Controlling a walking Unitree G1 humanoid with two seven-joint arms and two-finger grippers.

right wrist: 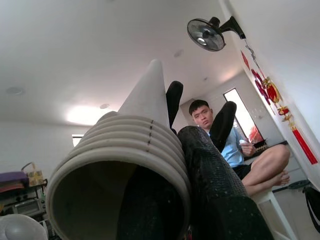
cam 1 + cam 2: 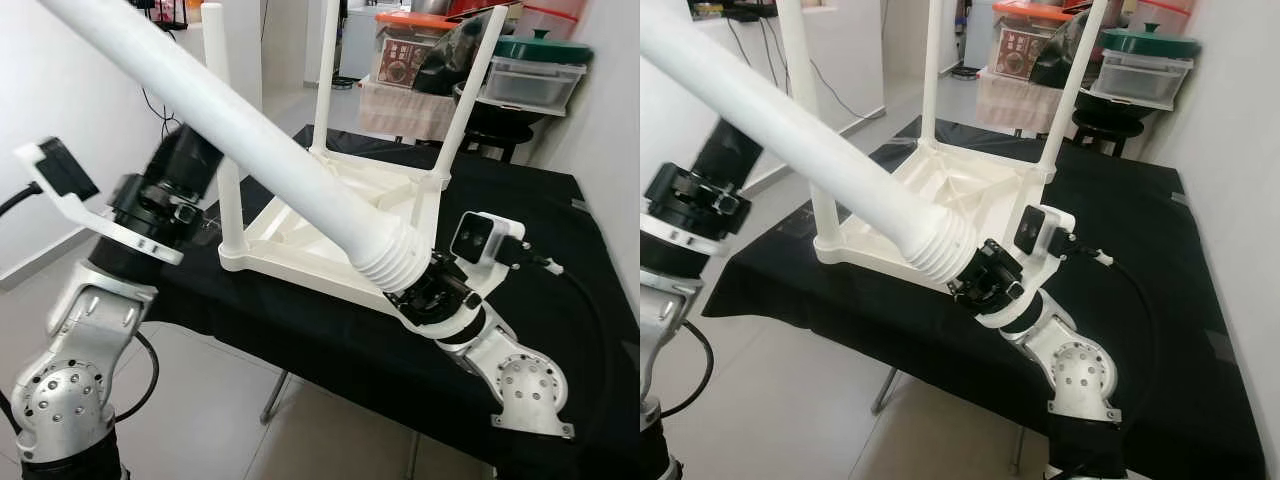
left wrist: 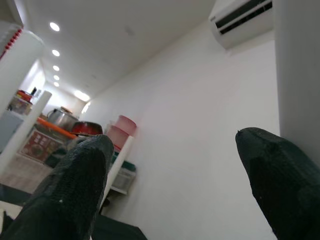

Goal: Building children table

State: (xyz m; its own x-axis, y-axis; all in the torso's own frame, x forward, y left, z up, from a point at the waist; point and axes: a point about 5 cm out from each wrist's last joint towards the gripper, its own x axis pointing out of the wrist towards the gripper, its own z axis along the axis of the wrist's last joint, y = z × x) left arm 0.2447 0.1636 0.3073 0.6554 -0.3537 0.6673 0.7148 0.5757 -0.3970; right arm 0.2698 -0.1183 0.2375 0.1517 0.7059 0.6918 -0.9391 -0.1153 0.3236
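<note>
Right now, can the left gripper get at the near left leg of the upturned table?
Probably yes: the left gripper is open beside that leg, with nothing between them.

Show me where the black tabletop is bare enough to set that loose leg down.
Bare cloth lies right of the upturned table, out to the far right corner. The near strip is crowded by the right gripper holding the leg. The left edge is taken by the left arm.

white walls, tiled floor, wall fan
</note>
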